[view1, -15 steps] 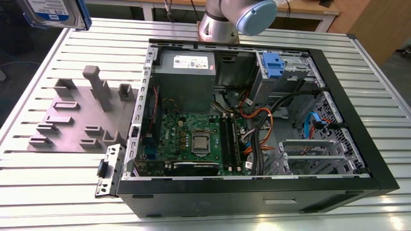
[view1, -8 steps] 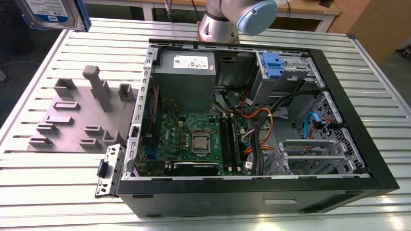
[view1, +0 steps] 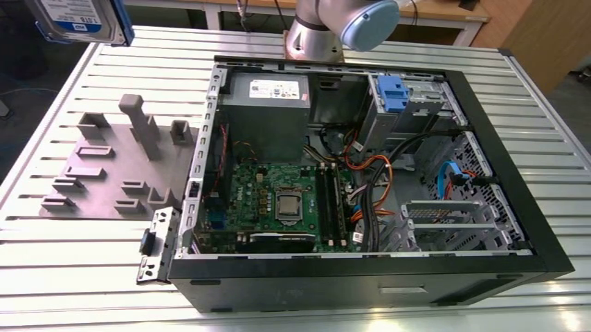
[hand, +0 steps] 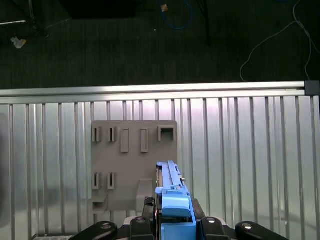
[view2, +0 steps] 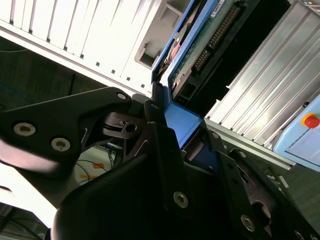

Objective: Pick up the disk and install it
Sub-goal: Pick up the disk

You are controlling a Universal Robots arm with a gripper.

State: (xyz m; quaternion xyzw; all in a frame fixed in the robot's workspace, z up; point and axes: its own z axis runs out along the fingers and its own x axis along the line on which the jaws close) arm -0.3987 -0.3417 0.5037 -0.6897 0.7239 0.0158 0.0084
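At the upper left of the exterior view the disk (view1: 76,17) hangs in the air with its label toward the camera. Its blue carrier (view1: 118,21) runs along the edge nearer the frame's centre, and the disk is well apart from the table (view1: 55,277). Below it, at the left of the frame, the grey holder (view1: 111,169) lies flat on the slatted metal table. The open case (view1: 369,283) takes the centre and right, lying on its side. Inside, the green board (view1: 277,200) sits at lower centre with the grey power supply (view1: 268,93) above it. The arm (view1: 337,28) rises behind the case at top centre. Further right, in the case's upper bay, stands a second carrier (view1: 392,93), also blue, with orange and black cables (view1: 367,169) just below it.

In the first wrist view the tool (hand: 172,222) is clenched on the disk (hand: 167,180) by the end of the blue carrier, with black fingers (hand: 142,227) on either side. The disk is seen edge-on over the holder's rim. Table slats lie around it, and dark floor (hand: 150,45) shows beyond the table's edge.

In the second wrist view the fingers (view2: 167,160) press both flanks of the blue carrier (view2: 185,122). The disk's underside (view2: 210,35) shows a circuit board and a connector row. A red button (view2: 311,121) sits on a pale box just inside the table's edge.
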